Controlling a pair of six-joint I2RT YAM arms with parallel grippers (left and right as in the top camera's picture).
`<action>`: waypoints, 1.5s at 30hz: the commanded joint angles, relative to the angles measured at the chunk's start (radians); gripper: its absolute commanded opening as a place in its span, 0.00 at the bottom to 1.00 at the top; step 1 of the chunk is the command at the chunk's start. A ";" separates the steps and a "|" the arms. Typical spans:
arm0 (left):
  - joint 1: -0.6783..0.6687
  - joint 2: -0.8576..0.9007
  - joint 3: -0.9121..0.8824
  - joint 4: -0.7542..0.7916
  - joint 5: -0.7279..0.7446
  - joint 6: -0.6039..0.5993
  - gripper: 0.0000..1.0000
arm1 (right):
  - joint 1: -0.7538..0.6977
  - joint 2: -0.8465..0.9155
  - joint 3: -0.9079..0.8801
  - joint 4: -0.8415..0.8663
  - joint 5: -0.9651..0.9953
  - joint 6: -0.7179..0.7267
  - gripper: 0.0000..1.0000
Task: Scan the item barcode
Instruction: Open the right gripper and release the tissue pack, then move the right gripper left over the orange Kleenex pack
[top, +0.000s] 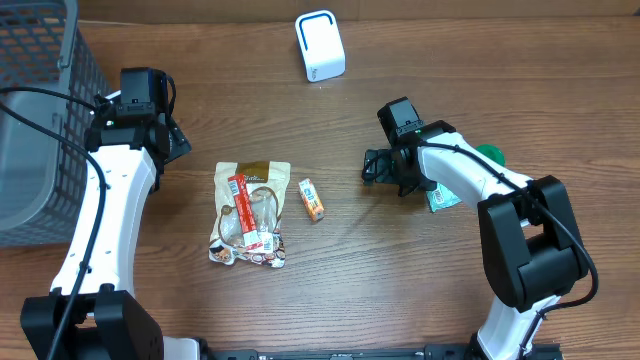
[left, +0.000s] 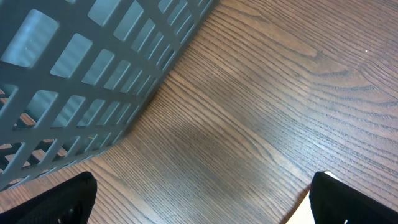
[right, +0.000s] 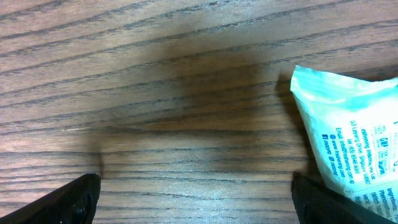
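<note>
Right pincer: wide open, empty; a white packet lies just beside one finger. Left pincer: wide open, empty, near a grey basket.

A wooden table carries a grey mesh basket at far left and a white scanner at far centre. Mid-table lies a clear snack bag, with a small orange packet just to its right. The right gripper hovers open to the right of that packet, and a green-and-white pouch lies partly under its arm. The left gripper sits beside the basket.
</note>
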 joint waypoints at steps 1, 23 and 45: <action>-0.003 0.004 0.016 0.003 -0.013 0.019 1.00 | -0.003 -0.006 -0.007 0.006 -0.010 0.001 1.00; -0.003 0.004 0.016 0.003 -0.013 0.019 1.00 | -0.003 -0.006 -0.007 0.110 -0.032 0.000 1.00; -0.003 0.004 0.016 0.003 -0.013 0.019 1.00 | -0.037 -0.194 0.399 -0.428 -0.186 -0.177 0.68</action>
